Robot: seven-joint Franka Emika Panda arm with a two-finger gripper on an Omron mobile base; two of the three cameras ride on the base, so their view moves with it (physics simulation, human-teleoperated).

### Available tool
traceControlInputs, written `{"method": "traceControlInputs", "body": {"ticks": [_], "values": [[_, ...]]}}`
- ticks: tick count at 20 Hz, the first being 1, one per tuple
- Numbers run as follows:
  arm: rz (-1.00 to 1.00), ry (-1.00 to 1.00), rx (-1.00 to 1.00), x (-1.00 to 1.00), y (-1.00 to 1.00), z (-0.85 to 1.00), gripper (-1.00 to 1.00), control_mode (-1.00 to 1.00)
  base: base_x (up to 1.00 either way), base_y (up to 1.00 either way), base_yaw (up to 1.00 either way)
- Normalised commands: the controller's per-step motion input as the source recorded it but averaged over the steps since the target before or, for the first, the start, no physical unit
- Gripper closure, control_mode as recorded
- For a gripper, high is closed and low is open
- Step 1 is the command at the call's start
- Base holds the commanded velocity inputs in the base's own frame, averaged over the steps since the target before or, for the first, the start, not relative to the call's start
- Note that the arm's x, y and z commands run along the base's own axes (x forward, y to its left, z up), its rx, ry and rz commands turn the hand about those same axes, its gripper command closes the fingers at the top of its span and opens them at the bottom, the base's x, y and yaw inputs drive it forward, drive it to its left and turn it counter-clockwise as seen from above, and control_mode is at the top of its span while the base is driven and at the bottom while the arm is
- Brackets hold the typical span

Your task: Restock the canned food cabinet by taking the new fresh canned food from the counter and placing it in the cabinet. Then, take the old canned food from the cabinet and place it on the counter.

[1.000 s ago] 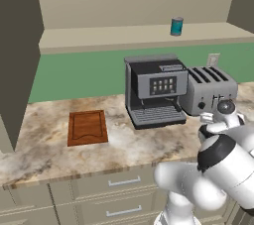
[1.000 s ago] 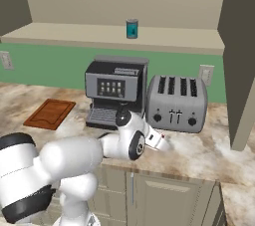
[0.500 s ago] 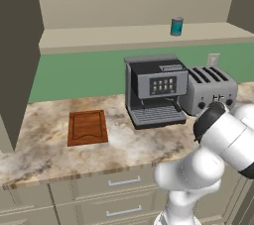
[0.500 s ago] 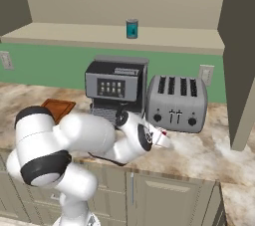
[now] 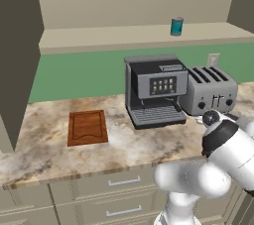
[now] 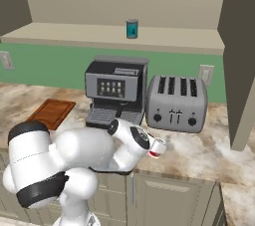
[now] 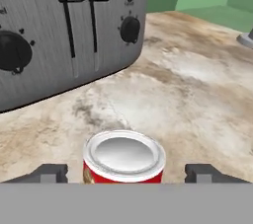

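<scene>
the tool (image 7: 123, 172) is straddling the red can (image 7: 124, 161) on the worktop (image 7: 197, 99), fingers apart, likely releasing it.

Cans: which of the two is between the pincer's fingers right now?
The red can with the silver lid, standing on the marble counter before the toaster. The teal can sits up on the cabinet shelf, away from the pincer.

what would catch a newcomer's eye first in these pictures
First, the small teal cylindrical can standing alone on the long beige cabinet shelf, above the black and grey coffee machine. Next, the red can with a silver lid between the gripper's spread finger tips in the hand view, on the mottled stone counter in front of the silver four-slot toaster.
</scene>
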Motion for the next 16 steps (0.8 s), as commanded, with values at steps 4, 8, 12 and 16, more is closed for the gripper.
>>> {"method": "traceControlInputs", "body": {"ticks": [4,8,12,16], "values": [[-0.21,-0.07,0.00,-0.33,0.17,1.00,-1.00,-1.00,0.00,0.00,0.00],[-0.23,-0.05,0.00,-0.38,0.20,1.00,-1.00,-1.00,0.00,0.00,0.00],[-0.19,-0.04,0.00,-0.41,0.24,1.00,-1.00,-1.00,0.00,0.00,0.00],[-0.15,-0.03,0.00,-0.56,0.35,1.00,-1.00,-1.00,0.00,0.00,0.00]]}}
